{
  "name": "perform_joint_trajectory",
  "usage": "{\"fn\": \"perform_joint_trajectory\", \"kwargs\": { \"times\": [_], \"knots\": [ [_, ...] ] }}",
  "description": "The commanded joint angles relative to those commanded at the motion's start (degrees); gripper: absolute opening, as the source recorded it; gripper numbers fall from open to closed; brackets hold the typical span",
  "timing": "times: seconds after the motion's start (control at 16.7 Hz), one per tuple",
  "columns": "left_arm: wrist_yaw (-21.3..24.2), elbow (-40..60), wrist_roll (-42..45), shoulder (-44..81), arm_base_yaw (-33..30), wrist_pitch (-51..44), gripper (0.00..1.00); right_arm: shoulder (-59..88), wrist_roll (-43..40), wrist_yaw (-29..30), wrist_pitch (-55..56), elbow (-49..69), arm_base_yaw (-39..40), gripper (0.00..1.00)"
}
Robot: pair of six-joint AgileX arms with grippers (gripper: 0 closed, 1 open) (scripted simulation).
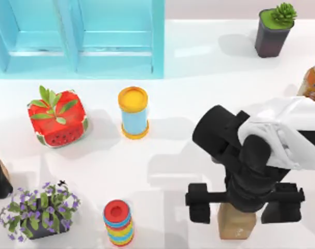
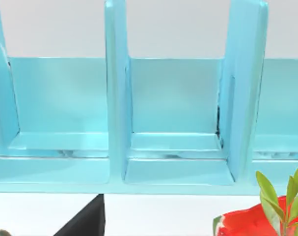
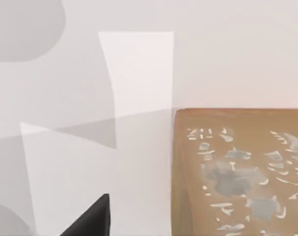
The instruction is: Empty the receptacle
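- The brown box (image 1: 236, 224) stands on the white worktop (image 1: 178, 155) near the front edge, on the right side; its long axis seems upright, but the right arm hides its top.
- In the right wrist view the box (image 3: 239, 172) is cut off by the picture edge, and its pale printing is hard to read.
- The right hand (image 1: 244, 201) is just above the box, fingers wide apart to the left and right of it, not touching.
- The left hand is at the left edge; I cannot tell its state.
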Motion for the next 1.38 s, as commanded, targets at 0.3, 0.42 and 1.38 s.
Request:
{"fn": "perform_joint_trajectory", "kwargs": {
  "times": [0.3, 0.42, 1.38],
  "knots": [
    [0.0, 0.0, 0.0, 0.0, 0.0, 0.0, 1.00, -2.5, -0.1, 0.0, -8.7, 5.9, 0.1, 1.00],
    [0.0, 0.0, 0.0, 0.0, 0.0, 0.0, 1.00, -4.1, -0.1, 0.0, -13.8, 9.0, 0.0, 1.00],
    [0.0, 0.0, 0.0, 0.0, 0.0, 0.0, 1.00, 2.7, -21.0, -0.1, -24.3, 25.0, -21.2, 1.00]
  ]
}}
